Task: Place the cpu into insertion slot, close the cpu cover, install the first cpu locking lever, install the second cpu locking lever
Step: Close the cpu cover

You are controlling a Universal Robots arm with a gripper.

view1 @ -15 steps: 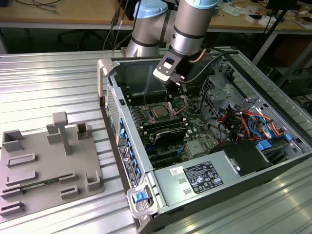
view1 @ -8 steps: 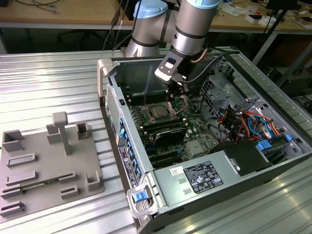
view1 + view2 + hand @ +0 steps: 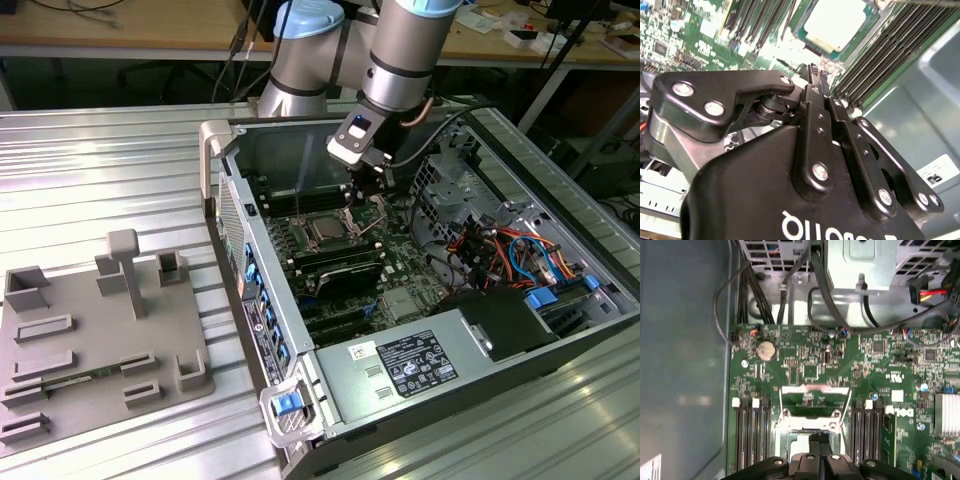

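Second wrist view: the thin square silvery-tan cpu (image 3: 835,22) is seen seated in the dark, silver-rimmed insertion slot (image 3: 810,47). In the first wrist view the silver cut-out cpu cover (image 3: 815,389) stands raised, and the black gripper (image 3: 820,436), fingers pressed together on nothing, is held close above the slot. If the thin cover were missed, the cpu could be struck.

The arm (image 3: 300,60) angles steeply downward, its wrist (image 3: 400,70) directly above the tool (image 3: 366,192). In the second wrist view the tool's black fingers (image 3: 812,120) are pressed together, tips touching.
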